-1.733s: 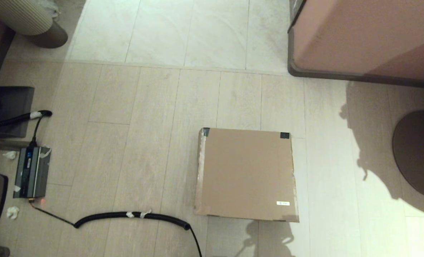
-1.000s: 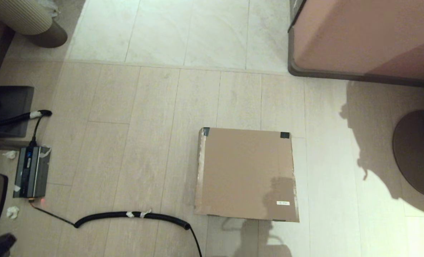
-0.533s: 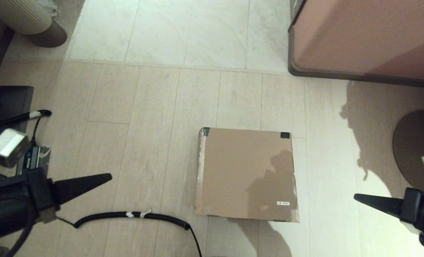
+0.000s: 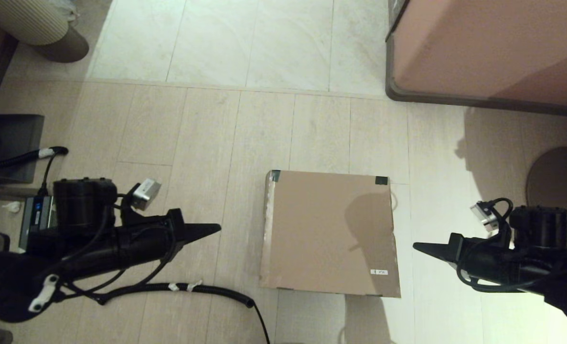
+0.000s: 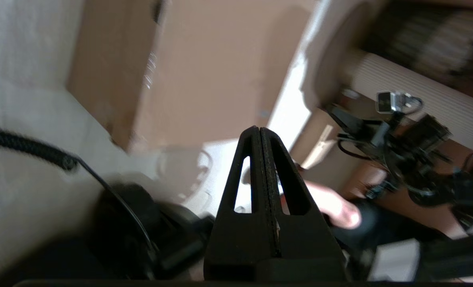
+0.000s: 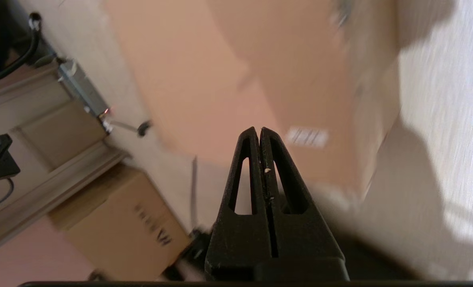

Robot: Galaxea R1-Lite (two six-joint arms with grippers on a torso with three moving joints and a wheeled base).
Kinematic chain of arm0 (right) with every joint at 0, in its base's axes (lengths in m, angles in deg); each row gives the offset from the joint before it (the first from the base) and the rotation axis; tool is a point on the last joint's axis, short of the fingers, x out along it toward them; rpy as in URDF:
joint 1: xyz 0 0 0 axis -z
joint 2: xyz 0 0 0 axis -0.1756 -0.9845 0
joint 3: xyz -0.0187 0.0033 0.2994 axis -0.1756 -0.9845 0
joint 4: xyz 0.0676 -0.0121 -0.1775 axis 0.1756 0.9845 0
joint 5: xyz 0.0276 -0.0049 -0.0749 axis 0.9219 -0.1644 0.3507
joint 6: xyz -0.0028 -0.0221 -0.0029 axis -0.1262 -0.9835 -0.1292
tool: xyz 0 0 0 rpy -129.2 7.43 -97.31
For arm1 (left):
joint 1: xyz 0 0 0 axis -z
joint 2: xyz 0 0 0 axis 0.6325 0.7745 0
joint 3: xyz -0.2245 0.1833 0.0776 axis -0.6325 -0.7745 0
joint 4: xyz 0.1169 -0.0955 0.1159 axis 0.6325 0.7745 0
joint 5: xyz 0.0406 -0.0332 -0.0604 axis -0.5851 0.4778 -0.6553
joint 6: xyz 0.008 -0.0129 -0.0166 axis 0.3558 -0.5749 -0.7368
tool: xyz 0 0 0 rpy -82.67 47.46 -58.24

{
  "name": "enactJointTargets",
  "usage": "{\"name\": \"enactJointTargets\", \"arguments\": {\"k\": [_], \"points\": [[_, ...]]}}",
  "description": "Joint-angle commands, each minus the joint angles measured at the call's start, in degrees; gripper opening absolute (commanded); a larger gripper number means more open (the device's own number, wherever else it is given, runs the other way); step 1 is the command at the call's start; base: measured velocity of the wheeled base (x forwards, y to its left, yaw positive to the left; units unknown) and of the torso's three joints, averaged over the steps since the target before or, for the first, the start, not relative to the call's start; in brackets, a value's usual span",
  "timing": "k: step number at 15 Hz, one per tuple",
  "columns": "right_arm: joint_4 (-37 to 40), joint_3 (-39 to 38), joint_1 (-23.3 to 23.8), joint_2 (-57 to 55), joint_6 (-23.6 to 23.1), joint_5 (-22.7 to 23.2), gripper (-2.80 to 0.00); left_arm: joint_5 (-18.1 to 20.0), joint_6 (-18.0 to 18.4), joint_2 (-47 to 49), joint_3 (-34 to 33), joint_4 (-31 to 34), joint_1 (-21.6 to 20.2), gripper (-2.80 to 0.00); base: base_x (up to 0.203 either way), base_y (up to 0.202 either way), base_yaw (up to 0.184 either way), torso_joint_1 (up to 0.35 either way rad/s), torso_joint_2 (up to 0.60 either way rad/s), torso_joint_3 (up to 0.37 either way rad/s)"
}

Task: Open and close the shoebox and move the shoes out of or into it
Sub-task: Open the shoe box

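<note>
The brown cardboard shoebox (image 4: 328, 231) lies on the floor with its lid closed, black tape on the two far lid corners and a small white label (image 4: 378, 272) near the front right. The shoes are hidden. My left gripper (image 4: 216, 229) is shut and empty, its tip to the left of the box and apart from it. My right gripper (image 4: 416, 246) is shut and empty, its tip just right of the box's right edge. The box also shows in the left wrist view (image 5: 204, 67) and the right wrist view (image 6: 204, 75), beyond each shut gripper (image 5: 259, 129) (image 6: 259, 130).
A coiled black cable (image 4: 183, 288) runs along the floor left of the box's front corner. A grey power unit (image 4: 35, 224) sits far left. A pinkish-brown cabinet (image 4: 488, 48) stands at the back right, and a round dark base (image 4: 553, 181) at the right.
Both arms have come into view from the sides and swung inward toward the box; their shadow has shifted across the lid. The box has not moved.
</note>
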Motion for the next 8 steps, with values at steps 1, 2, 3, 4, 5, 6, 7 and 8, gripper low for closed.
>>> {"name": "enactJointTargets", "arguments": {"k": [1,2,3,4,5,6,7,8], "points": [[-4.7,0.8,0.9,-9.5,-0.1,0.2,-2.8,-1.5,0.1,8.9,2.9,-1.2,1.3,-2.8,0.0,0.0,0.0,0.0,0.0,0.0],[-5.4,1.7,1.7,-11.0,-0.3,0.2,-2.8,-3.0,1.2,11.5,4.5,-1.9,1.5,-2.8,0.0,0.0,0.0,0.0,0.0,0.0],[-5.6,2.3,2.3,-12.3,-0.3,0.1,-2.8,-4.6,3.0,14.4,5.7,-2.6,1.6,-2.8,0.0,0.0,0.0,0.0,0.0,0.0],[-5.7,2.5,2.9,-13.4,-0.5,-0.7,-2.8,-6.0,4.6,16.8,6.8,-3.2,1.8,-2.8,0.0,0.0,0.0,0.0,0.0,0.0],[-5.7,2.8,3.6,-14.4,-0.6,-1.5,-2.8,-6.7,5.2,18.4,8.1,-3.6,1.9,-2.8,0.0,0.0,0.0,0.0,0.0,0.0],[-5.7,3.1,4.2,-15.5,-0.6,-1.8,-2.8,-7.0,5.4,20.0,9.5,-3.8,2.0,-2.8,0.0,0.0,0.0,0.0,0.0,0.0],[-5.7,3.4,4.4,-17.0,-0.6,-1.9,-2.8,-7.1,5.5,21.6,10.8,-3.8,2.0,-2.8,0.0,0.0,0.0,0.0,0.0,0.0],[-5.7,3.7,4.4,-18.5,-0.7,-2.4,-2.8,-7.2,5.5,22.8,12.1,-3.9,2.0,-2.8,0.0,0.0,0.0,0.0,0.0,0.0]]}}
